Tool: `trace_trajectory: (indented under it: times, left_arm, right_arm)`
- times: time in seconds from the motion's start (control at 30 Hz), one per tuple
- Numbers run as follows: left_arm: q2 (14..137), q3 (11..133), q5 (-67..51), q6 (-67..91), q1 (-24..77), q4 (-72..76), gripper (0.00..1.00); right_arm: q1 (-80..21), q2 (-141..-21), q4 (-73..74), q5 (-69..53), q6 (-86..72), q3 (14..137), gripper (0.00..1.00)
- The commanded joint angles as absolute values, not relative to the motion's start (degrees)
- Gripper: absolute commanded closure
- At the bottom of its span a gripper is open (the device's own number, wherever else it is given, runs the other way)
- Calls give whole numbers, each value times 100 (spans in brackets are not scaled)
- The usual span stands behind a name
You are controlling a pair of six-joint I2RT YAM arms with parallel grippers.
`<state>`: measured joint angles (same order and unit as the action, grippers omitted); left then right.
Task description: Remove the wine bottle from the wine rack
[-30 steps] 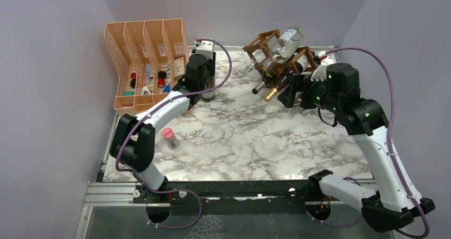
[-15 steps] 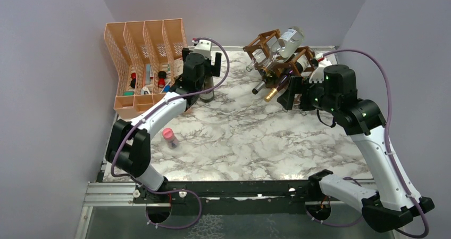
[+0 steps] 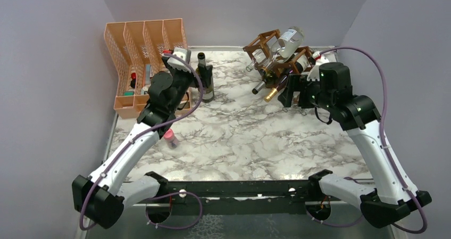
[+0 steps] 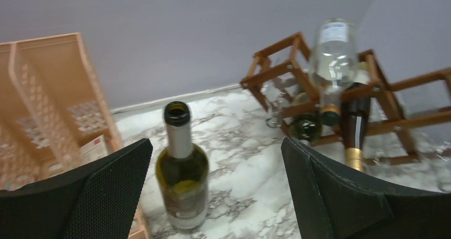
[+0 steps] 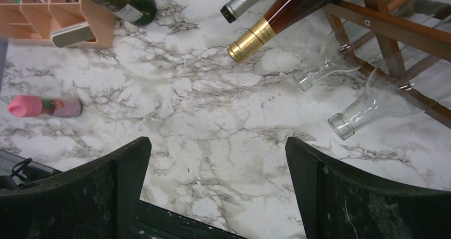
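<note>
**Wine bottle** [image 3: 206, 80] is pictured upright on the marble table [image 3: 239, 135], at upper centre-left of the overhead frame. It is well apart from the wine rack [image 3: 264, 38] at upper right, so the removal is judged done.

The left gripper [image 3: 187, 75] is seen wide open just beside it. In the left wrist view the bottle [image 4: 182, 180] is framed ahead between the spread fingers [image 4: 106, 191] and touched by neither. Its long axis is vertical, so any withdrawal is judged to call for a straight pull back to the lower left.

The right gripper [image 3: 295, 92] is also held open and empty at the rack's front. A gold-capped bottle [image 5: 290, 13] and a clear bottle [image 3: 287, 39] are lodged in the rack, necks slanted to the lower left.
</note>
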<state>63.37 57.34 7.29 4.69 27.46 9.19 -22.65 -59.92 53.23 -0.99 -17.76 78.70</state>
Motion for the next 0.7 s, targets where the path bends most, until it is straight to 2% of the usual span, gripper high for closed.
trace_trajectory:
  times: [0.0,0.17,0.3,0.5,0.67]
  left_arm:
    - [5931,5040,-1115,790,2746,2010,1]
    - [6383,5160,-2392,790,2804,2408,1]
    - [6542,5066,-2796,590,2931,2479,1]
    - [6370,4614,-2636,265,3253,2537,1]
    - [6227,4403,-2201,198,3417,2536,1]
  right_arm:
    - [-2259,-6316,5249,388,-1727,8153,0]
    - [-2251,-6759,5091,941,-2019,8452,0]
    - [-2259,-7190,4987,1270,-2454,8745,0]
    - [-2241,-7650,5077,1815,-2752,8845,0]
    - [-2022,-7559,5192,2500,-3205,8365,0]
